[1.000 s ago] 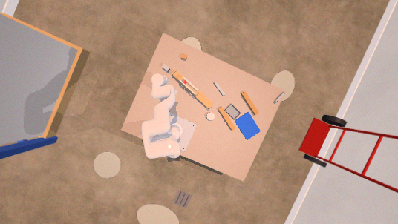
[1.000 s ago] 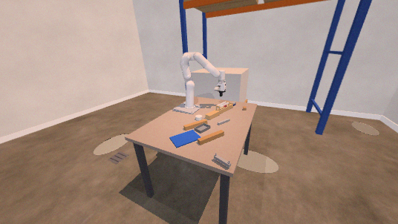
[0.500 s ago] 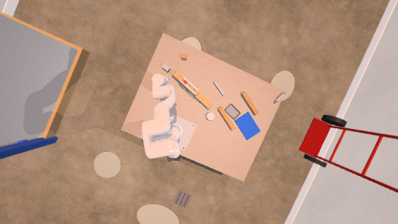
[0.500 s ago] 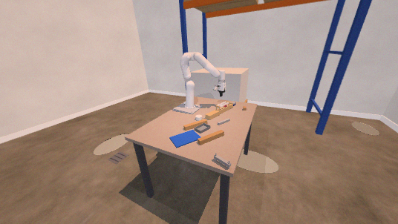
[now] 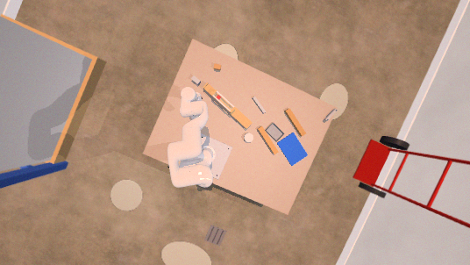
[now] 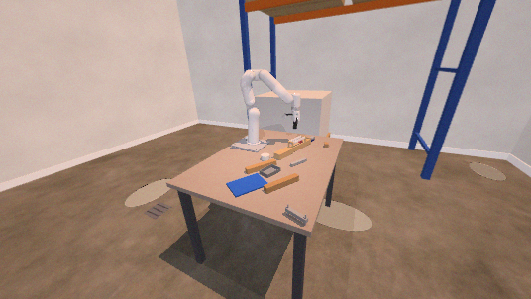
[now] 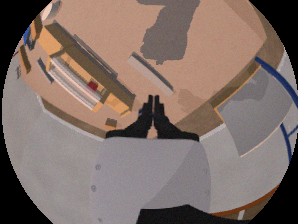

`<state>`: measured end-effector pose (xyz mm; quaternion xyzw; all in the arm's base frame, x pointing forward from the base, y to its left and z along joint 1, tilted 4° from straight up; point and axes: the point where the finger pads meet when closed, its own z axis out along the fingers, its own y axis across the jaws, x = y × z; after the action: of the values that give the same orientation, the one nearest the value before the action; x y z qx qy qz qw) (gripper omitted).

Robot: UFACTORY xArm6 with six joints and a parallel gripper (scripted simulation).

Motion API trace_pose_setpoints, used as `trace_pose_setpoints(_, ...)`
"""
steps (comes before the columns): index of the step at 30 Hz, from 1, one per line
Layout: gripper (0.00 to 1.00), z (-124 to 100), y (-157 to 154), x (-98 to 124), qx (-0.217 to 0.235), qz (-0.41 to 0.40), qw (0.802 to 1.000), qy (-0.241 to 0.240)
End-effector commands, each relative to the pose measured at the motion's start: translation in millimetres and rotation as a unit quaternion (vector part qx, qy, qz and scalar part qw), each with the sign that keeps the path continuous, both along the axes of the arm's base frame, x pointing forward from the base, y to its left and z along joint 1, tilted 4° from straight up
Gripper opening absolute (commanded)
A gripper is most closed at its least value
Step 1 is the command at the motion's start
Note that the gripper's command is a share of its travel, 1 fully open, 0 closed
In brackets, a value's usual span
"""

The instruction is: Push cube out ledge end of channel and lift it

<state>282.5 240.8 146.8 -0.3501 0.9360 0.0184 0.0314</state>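
Note:
A small red cube point(image 5: 217, 96) point(image 6: 300, 142) point(image 7: 93, 87) lies inside the long orange channel point(image 5: 238, 116) point(image 6: 284, 151) point(image 7: 59, 48) on the table point(image 5: 263, 184) point(image 6: 218, 175), near the channel's far-left end. My gripper point(image 6: 295, 127) point(image 7: 153, 102) is shut and empty. It hangs well above the table beside the channel, on the arm's side of it. In the wrist view a thin grey stick point(image 7: 152, 71) lies on the table just ahead of my fingertips. In the top view the arm hides the gripper. I cannot make out which channel end has the ledge and lip.
A small orange block point(image 5: 217, 67) point(image 6: 326, 145) and a grey block point(image 5: 195, 80) lie past the channel's far end. A second grey stick point(image 5: 259, 105), two orange bars point(image 5: 267, 140) point(image 5: 295, 121), a grey tray point(image 5: 274, 131), a blue pad point(image 5: 292, 148) and a white puck point(image 5: 248, 137) lie towards the other side.

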Motion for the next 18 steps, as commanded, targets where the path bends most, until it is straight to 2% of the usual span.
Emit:
trace_pose_setpoints(1,0.0,1.4,0.8,1.1,0.0,-0.139,0.99,-0.002)
trace_pose_setpoints(4,0.0,1.4,0.9,1.2,0.008,-0.221,0.975,0.005)
trace_pose_setpoints(6,0.0,1.4,0.9,1.2,0.008,-0.221,0.975,0.005)
trace_pose_setpoints(7,0.0,1.4,0.9,1.3,0.011,-0.3,0.954,0.008)
trace_pose_setpoints(11,0.0,1.5,0.9,1.6,0.02,-0.38,0.925,0.016)
trace_pose_setpoints(15,0.0,1.5,0.9,1.8,0.028,-0.481,0.876,0.025)
trace_pose_setpoints(18,0.0,1.5,0.9,2.0,0.034,-0.552,0.832,0.032)
